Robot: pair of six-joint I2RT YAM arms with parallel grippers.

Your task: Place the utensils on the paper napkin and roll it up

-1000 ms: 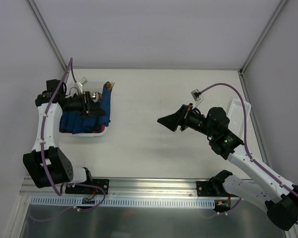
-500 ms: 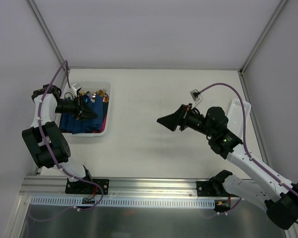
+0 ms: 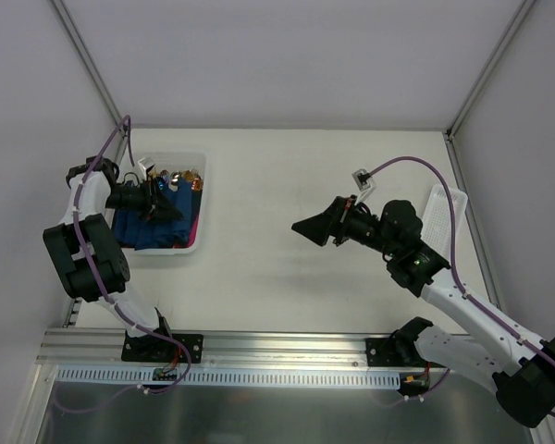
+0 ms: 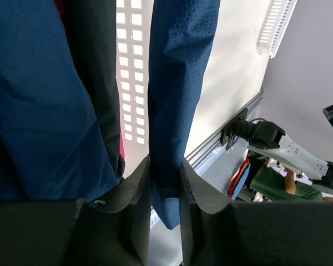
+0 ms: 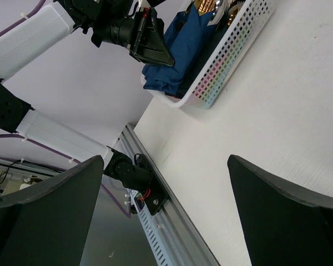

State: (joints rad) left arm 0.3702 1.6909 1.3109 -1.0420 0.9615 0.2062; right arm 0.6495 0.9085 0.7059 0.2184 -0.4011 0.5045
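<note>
Navy-blue embossed paper roll point(image 4: 175, 83) sits pinched in the left gripper point(image 4: 164, 163), jaws pressed in on one end of it, above the white perforated plastic basket point(image 3: 202, 199) at the table's left side. We judge it a finished bundle, gripped by the end so it can drop in beside the other dark blue rolls point(image 3: 134, 231), which have metallic cutlery heads point(image 3: 180, 176) poking out. On the white tabletop point(image 3: 287, 176) we spot no flat paper napkin and no loose utensils, so the next set is not laid out yet. The right gripper point(image 5: 165, 160) hovers mid-table, jaws spread wide, holding nothing; probably parked ready. At far right is a white slotted tray point(image 3: 441, 208), its contents too small to tell.
</note>
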